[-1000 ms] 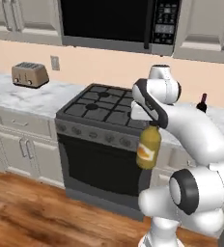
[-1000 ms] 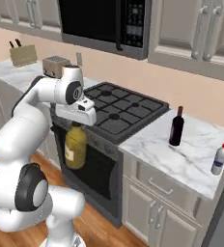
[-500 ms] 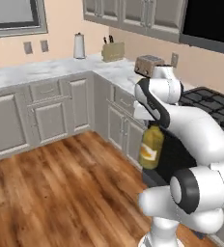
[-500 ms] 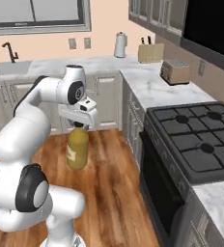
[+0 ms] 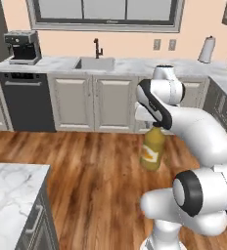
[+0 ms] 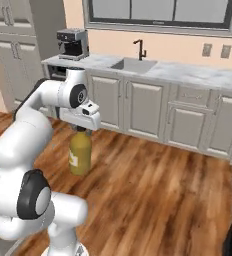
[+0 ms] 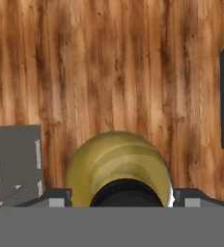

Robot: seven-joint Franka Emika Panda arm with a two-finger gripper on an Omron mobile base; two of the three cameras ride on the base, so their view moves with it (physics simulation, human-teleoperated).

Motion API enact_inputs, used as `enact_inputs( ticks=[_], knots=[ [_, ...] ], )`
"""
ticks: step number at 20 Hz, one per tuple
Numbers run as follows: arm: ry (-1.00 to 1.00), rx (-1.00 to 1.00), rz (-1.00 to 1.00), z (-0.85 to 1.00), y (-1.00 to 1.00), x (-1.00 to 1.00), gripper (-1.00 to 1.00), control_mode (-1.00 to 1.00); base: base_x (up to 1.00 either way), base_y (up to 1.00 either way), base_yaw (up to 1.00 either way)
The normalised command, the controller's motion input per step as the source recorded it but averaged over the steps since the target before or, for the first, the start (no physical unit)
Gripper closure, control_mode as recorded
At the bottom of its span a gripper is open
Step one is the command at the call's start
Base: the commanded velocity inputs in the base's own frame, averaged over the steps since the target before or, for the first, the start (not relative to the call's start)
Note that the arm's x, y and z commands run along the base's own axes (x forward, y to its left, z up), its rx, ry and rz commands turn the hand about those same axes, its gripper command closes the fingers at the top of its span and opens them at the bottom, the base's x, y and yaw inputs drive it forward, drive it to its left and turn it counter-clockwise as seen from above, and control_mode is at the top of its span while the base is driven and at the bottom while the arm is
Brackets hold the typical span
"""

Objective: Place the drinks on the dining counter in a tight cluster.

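Juice bottle hangs upright over the wood floor, gripper fingers clamped on its cap. We'd carry it level, then set it down gently on the marble counter.

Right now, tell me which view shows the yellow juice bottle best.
The right base view: the yellow juice bottle hangs full-length and upright under the gripper, label visible, above the wood floor. The left base view shows it similarly, its top behind the arm. The hand view gives only its shoulders and black cap from above.

Home kitchen: sink, coffee maker, white cabinets.
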Motion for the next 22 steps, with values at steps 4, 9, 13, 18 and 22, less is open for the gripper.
enact_inputs(
  ticks=[4,9,13,18,22],
  knots=[
    [0.00,0.00,0.00,0.00,0.00,0.00,1.00,1.00,0.16,0.01,0.83],
    [0.00,0.00,0.00,0.00,0.00,0.00,1.00,1.00,0.43,-0.22,0.53],
    [0.00,0.00,0.00,0.00,0.00,0.00,1.00,1.00,0.47,-0.29,0.46],
    [0.00,0.00,0.00,0.00,0.00,0.00,1.00,1.00,0.53,-0.37,0.32],
    [0.00,0.00,0.00,0.00,0.00,0.00,1.00,1.00,0.56,-0.39,0.29]
  ],
)
